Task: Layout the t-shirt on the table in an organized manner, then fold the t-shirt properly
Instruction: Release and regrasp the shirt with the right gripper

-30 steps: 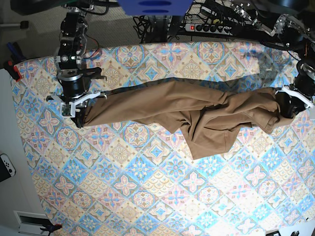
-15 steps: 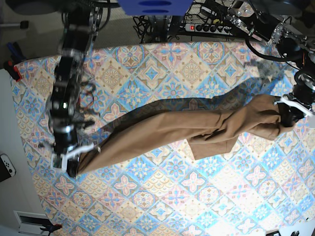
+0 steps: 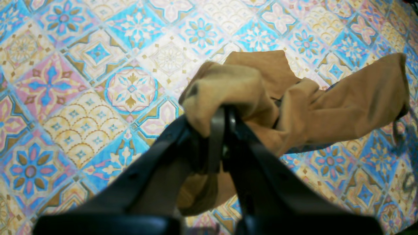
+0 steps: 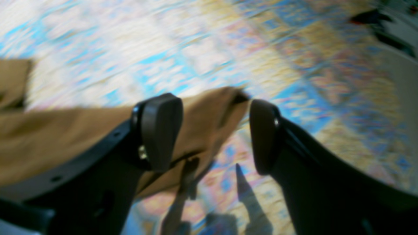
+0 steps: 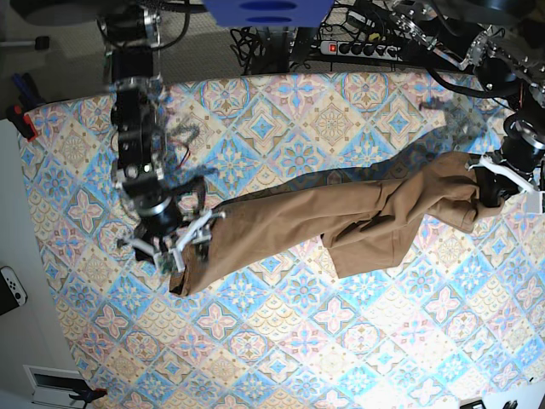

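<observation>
The tan t-shirt (image 5: 341,213) lies bunched in a long diagonal band across the table (image 5: 281,341), its low end at the left. My left gripper (image 5: 494,189) is at the band's right end, shut on a wad of the cloth. In the left wrist view the fabric (image 3: 343,104) bulges over the closed left gripper (image 3: 223,130). My right gripper (image 5: 183,247) hovers at the band's left end, open. In the blurred right wrist view the cloth (image 4: 65,137) passes behind one finger (image 4: 160,130), and its edge reaches into the gap of the right gripper (image 4: 212,130) without being pinched.
A power strip (image 5: 366,48) and cables lie behind the table's far edge, beside a blue object (image 5: 268,10). A red clamp (image 5: 21,119) sits at the table's left corner. A white controller (image 5: 10,290) rests off the table at the left.
My right gripper swung toward the near-left side with the shirt's end, then opened and let it go. The left gripper stayed shut on the right end, barely moving.
</observation>
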Robot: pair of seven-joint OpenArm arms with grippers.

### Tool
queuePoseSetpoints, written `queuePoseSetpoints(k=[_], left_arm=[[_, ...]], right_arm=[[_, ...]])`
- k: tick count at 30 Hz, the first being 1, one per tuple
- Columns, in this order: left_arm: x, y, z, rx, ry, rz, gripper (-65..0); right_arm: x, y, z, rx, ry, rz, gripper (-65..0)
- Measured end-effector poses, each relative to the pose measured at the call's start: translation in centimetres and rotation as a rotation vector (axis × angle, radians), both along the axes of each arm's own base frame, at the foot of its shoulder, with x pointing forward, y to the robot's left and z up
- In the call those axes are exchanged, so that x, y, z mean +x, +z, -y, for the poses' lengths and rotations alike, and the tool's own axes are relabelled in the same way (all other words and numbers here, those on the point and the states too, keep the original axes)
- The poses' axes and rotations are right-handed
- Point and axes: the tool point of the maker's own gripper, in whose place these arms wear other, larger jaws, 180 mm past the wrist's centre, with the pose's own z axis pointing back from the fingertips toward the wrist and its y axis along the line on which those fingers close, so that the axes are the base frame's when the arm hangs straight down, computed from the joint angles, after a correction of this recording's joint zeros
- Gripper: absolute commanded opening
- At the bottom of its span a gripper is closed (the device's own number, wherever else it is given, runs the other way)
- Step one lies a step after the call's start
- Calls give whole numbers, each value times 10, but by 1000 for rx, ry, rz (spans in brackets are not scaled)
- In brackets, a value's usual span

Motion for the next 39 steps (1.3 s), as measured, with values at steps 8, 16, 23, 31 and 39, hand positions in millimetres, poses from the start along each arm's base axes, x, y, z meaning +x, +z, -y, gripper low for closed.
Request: queuePoseSetpoints(k=[8, 16, 23, 31, 39], left_arm=[[-2, -5, 5, -23, -5, -5, -650], [-5, -9, 5, -24, -4, -18, -650], [-4, -8, 5, -24, -4, -17, -650], [-3, -7, 4, -23, -2, -14, -650], [6, -13, 28, -25, -89, -35, -650]], right_arm=[[-34, -41, -1, 40, 4, -7, -296], [-46, -93, 6, 65, -12, -61, -296], [-55, -120, 10, 65, -21, -119, -296], [-56, -143, 15, 91, -42, -142, -296], [7, -100, 19, 59, -34, -44, -296]])
